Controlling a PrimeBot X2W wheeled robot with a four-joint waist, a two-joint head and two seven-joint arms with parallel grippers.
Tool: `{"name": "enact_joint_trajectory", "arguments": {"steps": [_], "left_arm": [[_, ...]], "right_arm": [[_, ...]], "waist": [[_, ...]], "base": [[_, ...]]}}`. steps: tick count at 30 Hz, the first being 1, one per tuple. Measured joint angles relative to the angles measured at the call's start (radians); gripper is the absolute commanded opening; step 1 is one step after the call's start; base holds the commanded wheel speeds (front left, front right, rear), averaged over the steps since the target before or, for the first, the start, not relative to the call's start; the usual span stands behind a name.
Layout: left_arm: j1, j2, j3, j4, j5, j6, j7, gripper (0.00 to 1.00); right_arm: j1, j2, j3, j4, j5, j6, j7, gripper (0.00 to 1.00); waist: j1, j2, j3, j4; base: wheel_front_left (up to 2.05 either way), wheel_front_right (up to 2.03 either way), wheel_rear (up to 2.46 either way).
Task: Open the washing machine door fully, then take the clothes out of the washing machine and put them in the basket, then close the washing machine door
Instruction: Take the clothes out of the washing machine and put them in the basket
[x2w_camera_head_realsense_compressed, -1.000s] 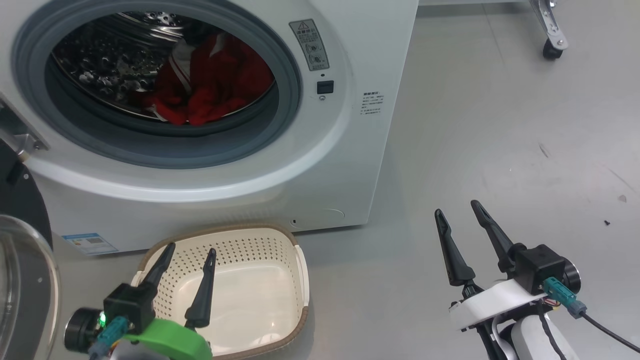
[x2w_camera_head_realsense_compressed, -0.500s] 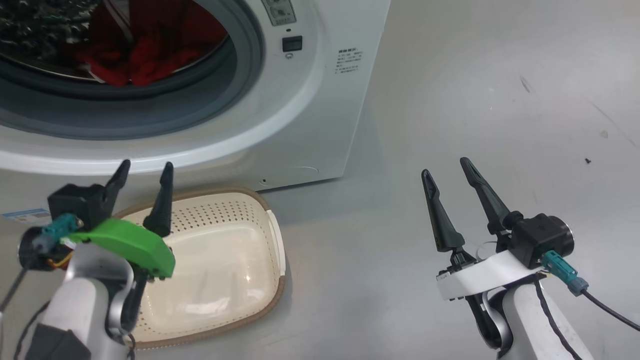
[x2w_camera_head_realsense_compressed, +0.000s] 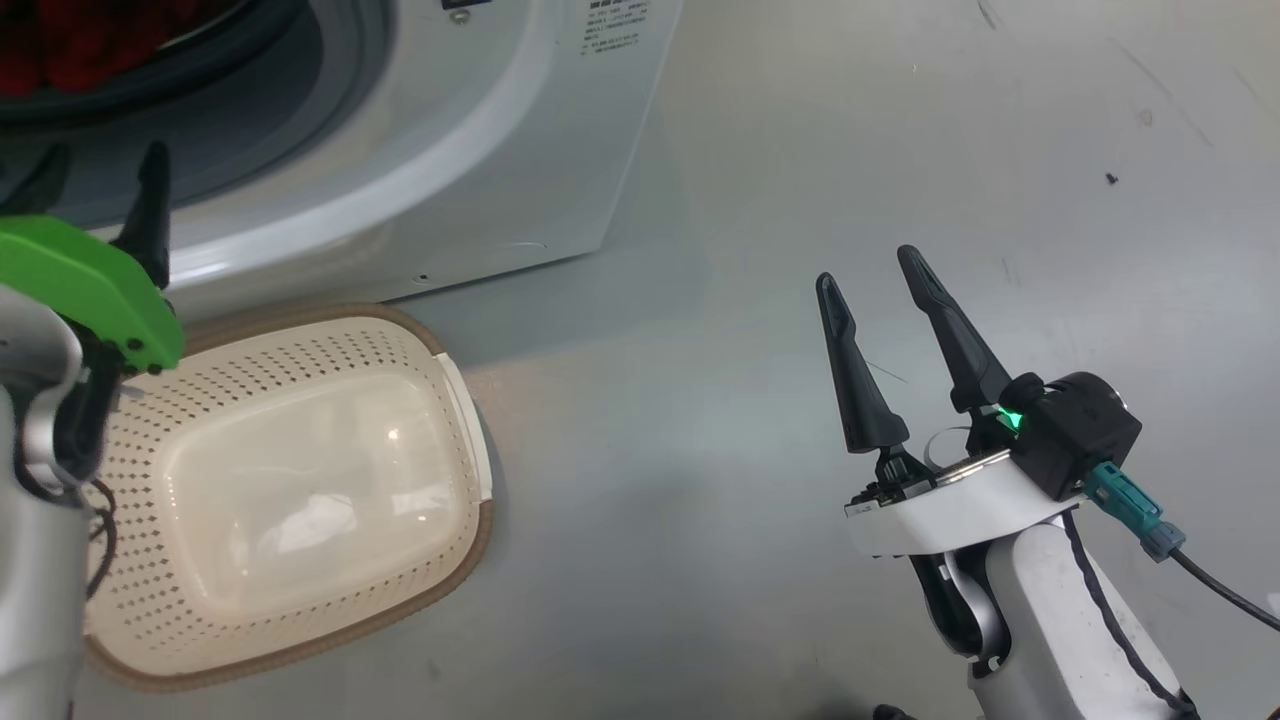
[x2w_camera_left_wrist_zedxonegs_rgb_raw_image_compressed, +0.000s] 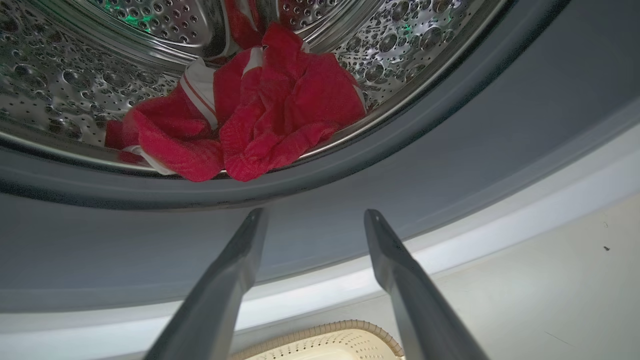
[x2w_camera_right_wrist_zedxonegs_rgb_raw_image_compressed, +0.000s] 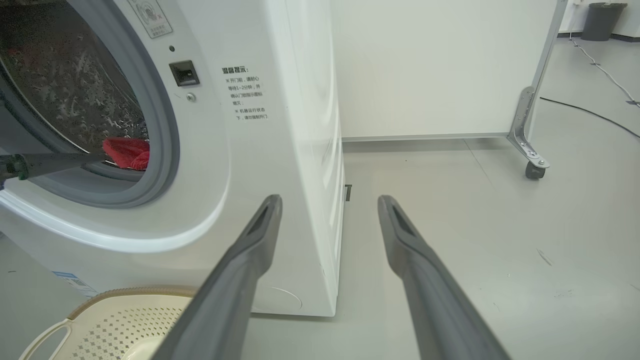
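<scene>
The white washing machine stands at the upper left with its drum mouth uncovered; its door is out of view. Red clothes with white trim lie heaped at the front of the steel drum, also glimpsed as clothes in the right wrist view. My left gripper is open and empty, held in front of the grey rubber ring, just below the clothes. The cream basket sits empty on the floor below the machine. My right gripper hangs open and empty over bare floor to the right.
Grey floor stretches to the right of the machine. A metal frame leg with a caster stands at the back right by a white wall panel. A cable and a dark bin lie farther back.
The head camera has swung down and to the right, so the machine slid up and left. My left gripper has moved from over the basket to the drum mouth. The right gripper has moved a little.
</scene>
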Motion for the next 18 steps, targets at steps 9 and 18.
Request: {"name": "enact_joint_trajectory", "arguments": {"steps": [9,18], "left_arm": [[-0.172,0.079,0.022,0.037,-0.025,-0.009,0.117,1.0],[-0.318,0.147,0.068,0.071,-0.016,-0.009,0.142,1.0]], "right_arm": [[-0.047,0.0,0.049,-0.013,0.035,-0.016,0.0,1.0],[-0.069,0.0,0.079,-0.019,0.065,-0.034,0.0,1.0]], "waist": [[0.0,0.0,0.099,-0.067],[0.0,0.0,0.151,-0.131]], "base": [[0.0,0.0,0.0],[0.0,0.0,0.0]]}}
